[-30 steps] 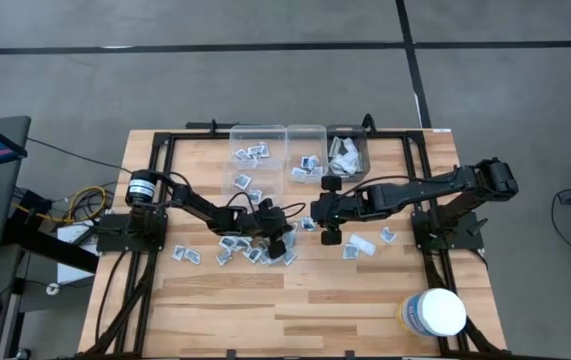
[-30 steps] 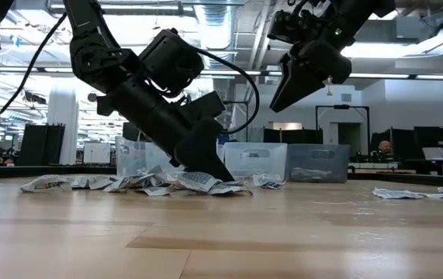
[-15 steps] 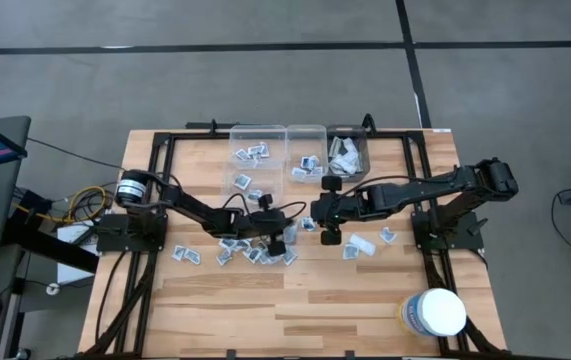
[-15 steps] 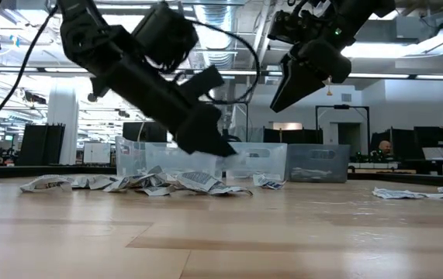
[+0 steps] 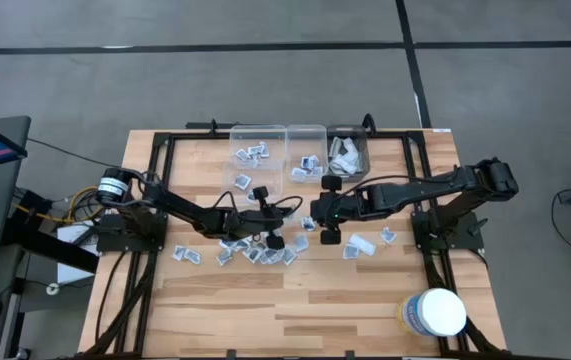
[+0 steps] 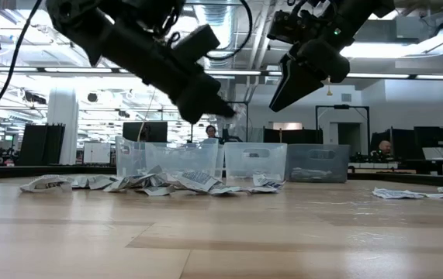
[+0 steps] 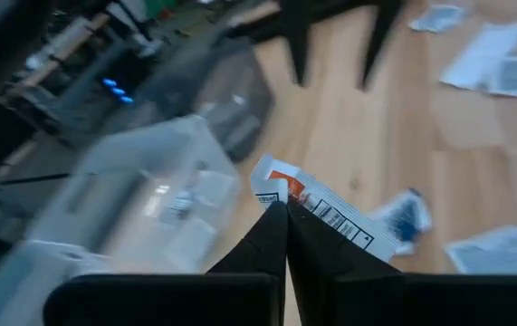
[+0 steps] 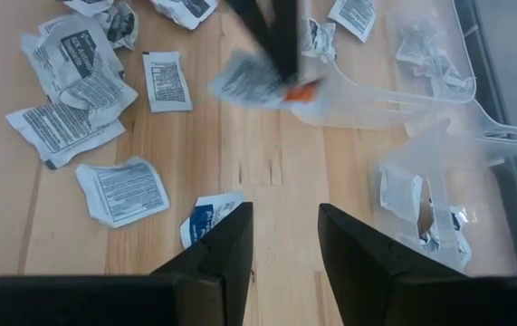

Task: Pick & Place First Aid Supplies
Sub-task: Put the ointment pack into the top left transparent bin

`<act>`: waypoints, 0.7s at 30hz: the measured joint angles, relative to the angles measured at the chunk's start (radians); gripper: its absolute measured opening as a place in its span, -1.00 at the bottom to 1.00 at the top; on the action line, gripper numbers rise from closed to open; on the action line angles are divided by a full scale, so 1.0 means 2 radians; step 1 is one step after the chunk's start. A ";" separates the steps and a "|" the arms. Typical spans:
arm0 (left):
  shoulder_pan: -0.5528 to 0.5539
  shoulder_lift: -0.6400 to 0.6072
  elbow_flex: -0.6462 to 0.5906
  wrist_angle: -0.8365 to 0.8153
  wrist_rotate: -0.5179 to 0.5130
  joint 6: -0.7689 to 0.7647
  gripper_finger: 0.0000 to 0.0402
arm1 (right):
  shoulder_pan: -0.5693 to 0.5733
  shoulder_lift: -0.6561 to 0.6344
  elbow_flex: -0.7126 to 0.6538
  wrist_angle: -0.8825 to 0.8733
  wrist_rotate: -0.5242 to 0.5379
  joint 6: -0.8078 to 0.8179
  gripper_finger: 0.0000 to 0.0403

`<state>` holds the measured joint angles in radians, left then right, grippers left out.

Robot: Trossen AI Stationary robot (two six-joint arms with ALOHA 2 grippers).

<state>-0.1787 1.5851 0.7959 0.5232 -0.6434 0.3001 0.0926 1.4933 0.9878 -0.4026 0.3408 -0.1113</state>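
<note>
High view: the left gripper (image 5: 283, 218) sits over the middle of the table (image 5: 265, 300), above the far edge of a heap of small square packets (image 5: 250, 250); the right gripper (image 5: 317, 215) hangs just to its right, fingers pointing left; two clear bins (image 5: 265, 150) and a dark grey one stand in a row at the far edge, each with a few packets inside; more packets (image 5: 363, 244) lie right of the heap; a white round tub (image 5: 435, 313) stands at the near right corner.

Low view: the left gripper (image 6: 225, 111) is raised clear of the table, above the bins (image 6: 256, 161), clenched on one pale packet (image 6: 235, 124) hanging from its tip; the right gripper (image 6: 283, 94) hangs higher to the right, nothing seen in it; the heap (image 6: 151, 184) lies on the wood in front of the bins.

Left wrist view: both fingers (image 7: 272, 244) are pressed together, pinching a white packet (image 7: 321, 213) with an orange-red mark and dark print; blurred bins (image 7: 177, 181) lie beyond; loose packets (image 7: 502, 249) rest on the table.

Right wrist view: the right gripper (image 8: 285, 244) stands with fingers parted and nothing between them; below it lie several printed packets (image 8: 122, 190); the left arm's fingers (image 8: 272, 36) cross the far part, holding the orange-marked packet (image 8: 253, 81); bins (image 8: 421, 181) lie to one side.
</note>
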 joint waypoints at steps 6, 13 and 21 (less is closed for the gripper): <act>0.009 -0.041 0.000 0.000 -0.057 0.005 -0.96 | -0.014 0.000 0.000 0.000 0.000 0.012 -0.40; 0.054 -0.102 -0.001 0.001 -0.094 0.005 -0.96 | -0.038 0.000 0.000 0.022 0.000 0.016 -0.40; 0.142 -0.143 -0.028 0.000 -0.095 0.005 -0.96 | -0.075 0.000 0.000 0.064 0.000 0.017 -0.40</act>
<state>0.1048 1.2998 0.7399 0.5235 -0.8339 0.3103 -0.0577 1.4933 0.9878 -0.2754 0.3410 -0.0776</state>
